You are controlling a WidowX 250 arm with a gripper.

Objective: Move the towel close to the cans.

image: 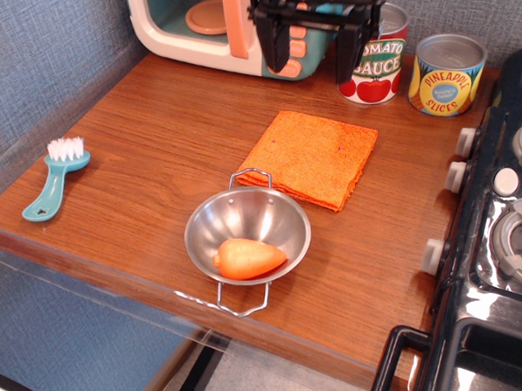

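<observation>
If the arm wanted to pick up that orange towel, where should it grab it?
Probably by the towel's far right corner, coming straight down from above. It lies flat on the table, and that corner is farthest from the bowl. The gripper is open.

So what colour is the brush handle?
Teal, with white bristles, on the brush; clearest in the observation.image view.

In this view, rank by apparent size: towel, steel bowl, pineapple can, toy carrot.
1. Orange towel.
2. Steel bowl, only a little smaller than the towel, and nearer the camera.
3. Pineapple Slices can.
4. Toy carrot.
</observation>
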